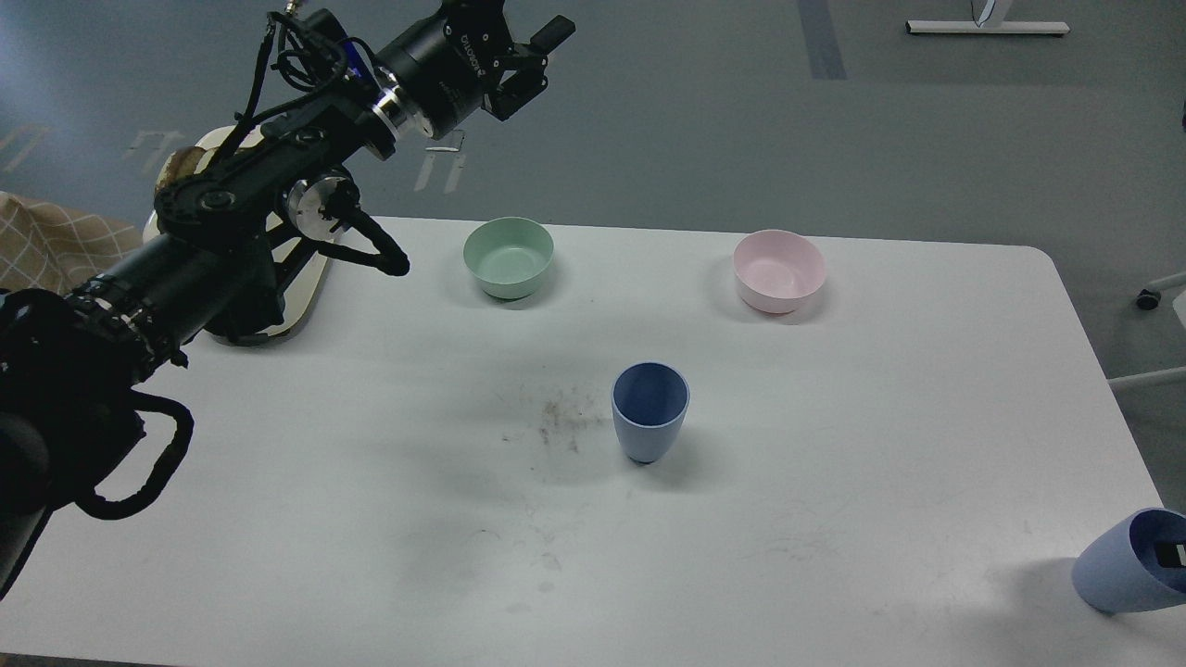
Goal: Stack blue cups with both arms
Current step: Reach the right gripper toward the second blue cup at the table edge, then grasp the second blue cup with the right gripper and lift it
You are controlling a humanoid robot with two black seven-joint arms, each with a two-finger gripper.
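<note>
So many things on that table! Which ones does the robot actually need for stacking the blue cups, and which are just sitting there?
Needed for the job:
- upright blue cup mid-table
- tilted blue cup at the right edge, something dark inside it
- left hand, raised beyond the table, holding nothing

Just lying about:
- mint-green bowl
- pink bowl
- tray under the left arm
- dirty smudge on the table

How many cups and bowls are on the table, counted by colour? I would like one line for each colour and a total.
Blue cups: 2, one upright near the middle, one tilted at the right edge of the view
Green bowl: 1
Pink bowl: 1
Total: 4
</note>
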